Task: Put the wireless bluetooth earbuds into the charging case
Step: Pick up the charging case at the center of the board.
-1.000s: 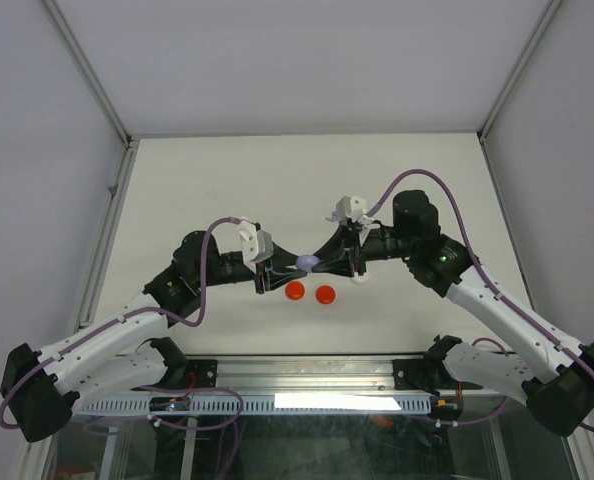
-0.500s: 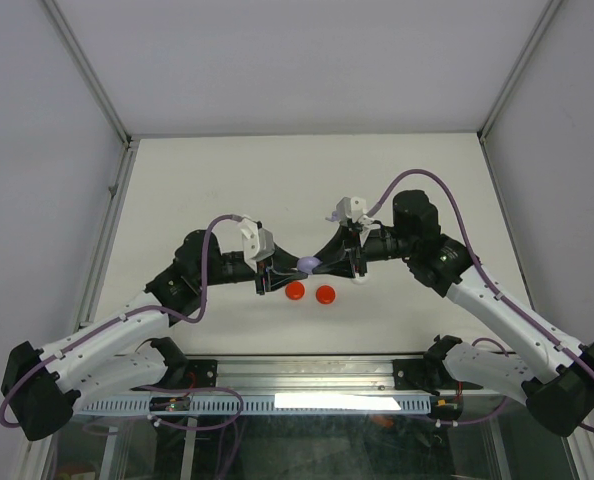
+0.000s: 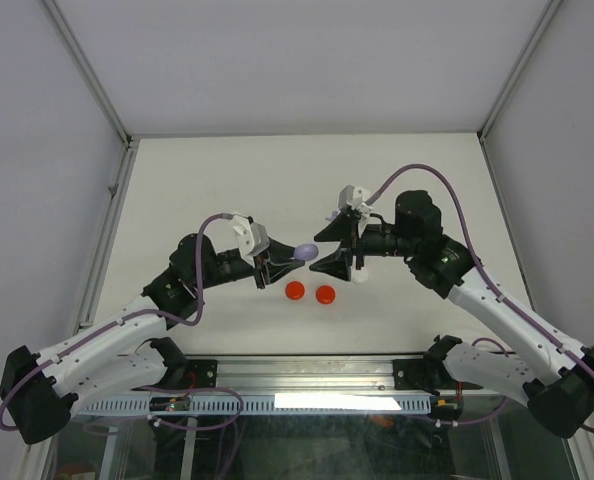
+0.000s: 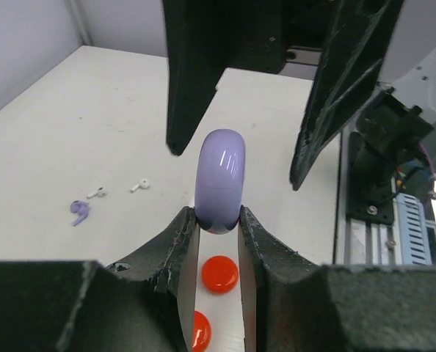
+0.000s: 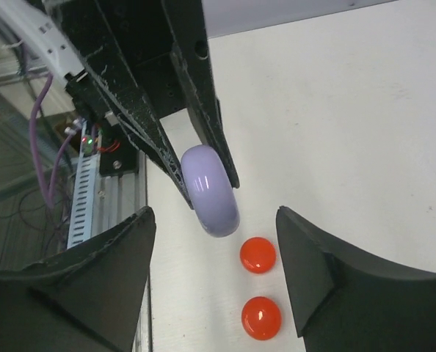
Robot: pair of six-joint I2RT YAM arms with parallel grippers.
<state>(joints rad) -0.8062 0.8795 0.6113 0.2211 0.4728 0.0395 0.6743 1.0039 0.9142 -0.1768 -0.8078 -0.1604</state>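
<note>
My left gripper (image 4: pixel 216 217) pinches the seemingly shut lilac case (image 4: pixel 219 172), my right gripper (image 5: pixel 214 214) hangs spread just beside it, and the earbuds (image 4: pixel 79 212) lie on the table (image 4: pixel 78 117) well apart from the case, none inserted yet.

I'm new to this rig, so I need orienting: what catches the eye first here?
A lilac disc pinched on edge in the left gripper, held above the table at its middle. The open right gripper faces it, with two red discs lying just below.
</note>
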